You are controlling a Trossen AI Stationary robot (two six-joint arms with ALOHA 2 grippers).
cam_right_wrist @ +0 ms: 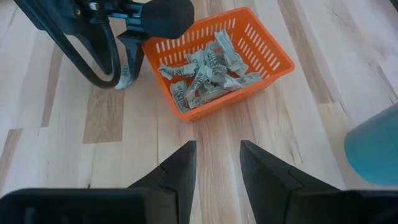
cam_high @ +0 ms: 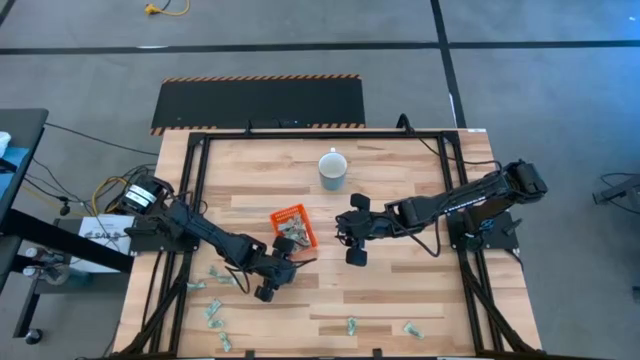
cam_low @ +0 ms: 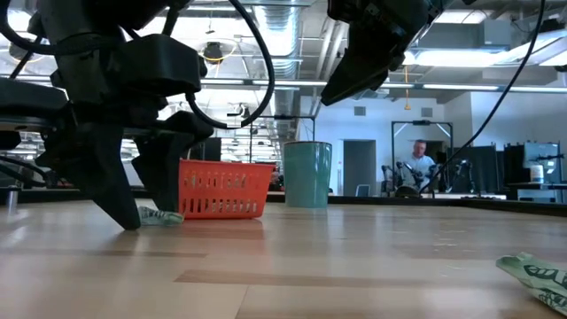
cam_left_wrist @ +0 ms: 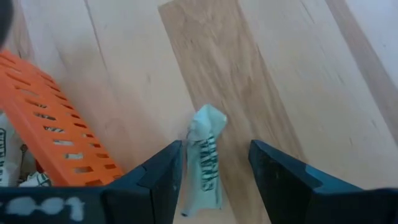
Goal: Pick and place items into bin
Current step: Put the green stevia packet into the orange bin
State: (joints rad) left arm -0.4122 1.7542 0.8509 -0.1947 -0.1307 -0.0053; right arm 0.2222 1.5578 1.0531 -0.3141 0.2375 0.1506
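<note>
The orange bin (cam_high: 293, 228) stands mid-table and holds several green-and-white wrapped pieces (cam_right_wrist: 205, 74). My left gripper (cam_left_wrist: 214, 171) is open, down at the table just near-left of the bin. Its fingers stand on either side of one wrapped piece (cam_left_wrist: 205, 158) that lies flat on the wood; the piece also shows in the low view (cam_low: 161, 215). My right gripper (cam_right_wrist: 214, 165) is open and empty. It hangs above the table just right of the bin (cam_right_wrist: 217, 59), as the high view (cam_high: 352, 238) shows. My left gripper comes from above, pointing down, with its fingertips (cam_low: 131, 217) at the table top. The piece lies close along one finger (cam_left_wrist: 168, 177). Whether that finger touches it I cannot tell.
A pale blue mug (cam_high: 333, 168) stands beyond the bin. Loose wrapped pieces lie near the table's near edge, at the left (cam_high: 213, 312) and at the middle and right (cam_high: 352, 325) (cam_high: 412, 328). One more lies close to the low camera (cam_low: 536, 276). Bare wood lies between the bin and the right arm.
</note>
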